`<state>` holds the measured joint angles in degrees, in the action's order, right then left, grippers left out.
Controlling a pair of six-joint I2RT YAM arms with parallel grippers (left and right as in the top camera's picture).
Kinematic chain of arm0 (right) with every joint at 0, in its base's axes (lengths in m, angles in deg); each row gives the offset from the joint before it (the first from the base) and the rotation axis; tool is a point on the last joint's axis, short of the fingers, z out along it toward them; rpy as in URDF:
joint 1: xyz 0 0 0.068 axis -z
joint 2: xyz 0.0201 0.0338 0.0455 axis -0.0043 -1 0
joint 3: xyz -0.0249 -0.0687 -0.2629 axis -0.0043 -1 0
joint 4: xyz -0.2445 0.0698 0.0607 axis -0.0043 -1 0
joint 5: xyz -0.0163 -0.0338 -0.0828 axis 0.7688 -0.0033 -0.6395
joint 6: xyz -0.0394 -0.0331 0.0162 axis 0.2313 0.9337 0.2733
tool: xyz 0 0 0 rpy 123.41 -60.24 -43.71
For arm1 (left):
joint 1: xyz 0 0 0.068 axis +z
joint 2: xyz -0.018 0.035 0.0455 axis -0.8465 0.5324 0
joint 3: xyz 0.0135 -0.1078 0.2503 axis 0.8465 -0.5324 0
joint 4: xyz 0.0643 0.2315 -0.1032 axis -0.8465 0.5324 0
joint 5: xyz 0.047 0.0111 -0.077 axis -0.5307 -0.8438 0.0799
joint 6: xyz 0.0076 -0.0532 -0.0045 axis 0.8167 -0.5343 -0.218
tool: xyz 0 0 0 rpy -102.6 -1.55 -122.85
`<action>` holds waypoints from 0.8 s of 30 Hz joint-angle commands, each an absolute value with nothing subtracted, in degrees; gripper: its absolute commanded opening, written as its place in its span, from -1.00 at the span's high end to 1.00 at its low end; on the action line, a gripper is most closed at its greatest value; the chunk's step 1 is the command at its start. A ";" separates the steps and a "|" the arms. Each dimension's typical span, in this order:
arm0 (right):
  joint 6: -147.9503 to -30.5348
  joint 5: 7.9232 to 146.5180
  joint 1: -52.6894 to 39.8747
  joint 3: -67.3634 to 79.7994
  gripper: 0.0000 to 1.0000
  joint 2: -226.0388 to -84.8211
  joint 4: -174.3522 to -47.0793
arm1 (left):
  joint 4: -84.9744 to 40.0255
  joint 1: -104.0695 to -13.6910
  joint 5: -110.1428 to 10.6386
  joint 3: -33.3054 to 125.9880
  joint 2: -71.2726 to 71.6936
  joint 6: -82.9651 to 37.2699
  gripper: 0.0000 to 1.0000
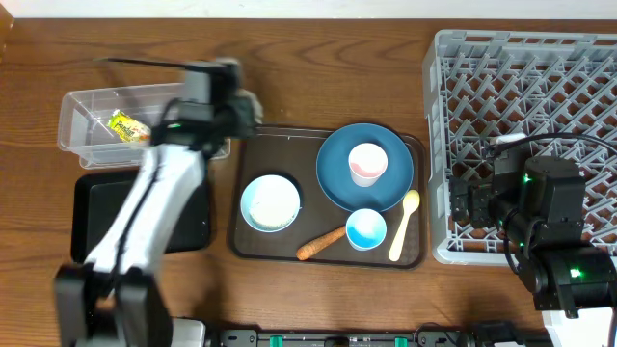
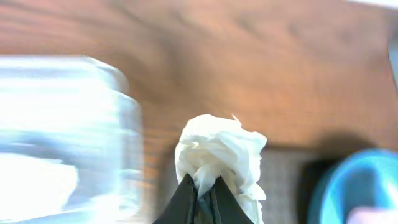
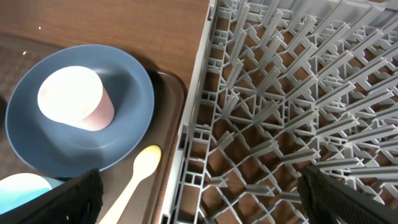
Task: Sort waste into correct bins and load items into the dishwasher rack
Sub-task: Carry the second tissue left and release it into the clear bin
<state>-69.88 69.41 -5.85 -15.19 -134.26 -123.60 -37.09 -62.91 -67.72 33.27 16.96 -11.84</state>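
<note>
My left gripper is shut on a crumpled white paper wad. In the overhead view the left gripper is above the table, between the clear tub and the brown tray, and the view is blurred. The tub holds a yellow-green wrapper. The black tray lies in front of the tub. My right gripper is open and empty over the left wall of the grey rack. The dark-blue plate carries a pink-inside cup. The pale-blue bowl, blue-inside cup, cream spoon and carrot piece lie nearby.
The brown serving tray holds the dishes at the table's middle. My left arm stretches over the black tray. The rack's lattice fills the right wrist view, next to the plate and spoon.
</note>
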 commanded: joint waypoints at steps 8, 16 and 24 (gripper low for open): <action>-70.40 69.43 -6.48 -14.14 -0.98 -134.17 -123.82 | -36.60 -49.10 -72.51 33.97 18.89 -11.27 0.78; -70.40 69.43 -6.48 -14.14 -0.99 -134.17 -123.82 | -37.13 -45.73 -72.51 33.97 24.13 -11.27 0.42; -70.38 69.41 -6.48 -14.14 -0.99 -134.17 -123.80 | -38.16 -46.08 -68.86 34.52 20.77 -11.27 0.09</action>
<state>-69.88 69.41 -5.85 -15.19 -134.26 -123.60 -38.03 -45.93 -71.11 33.31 23.46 -11.84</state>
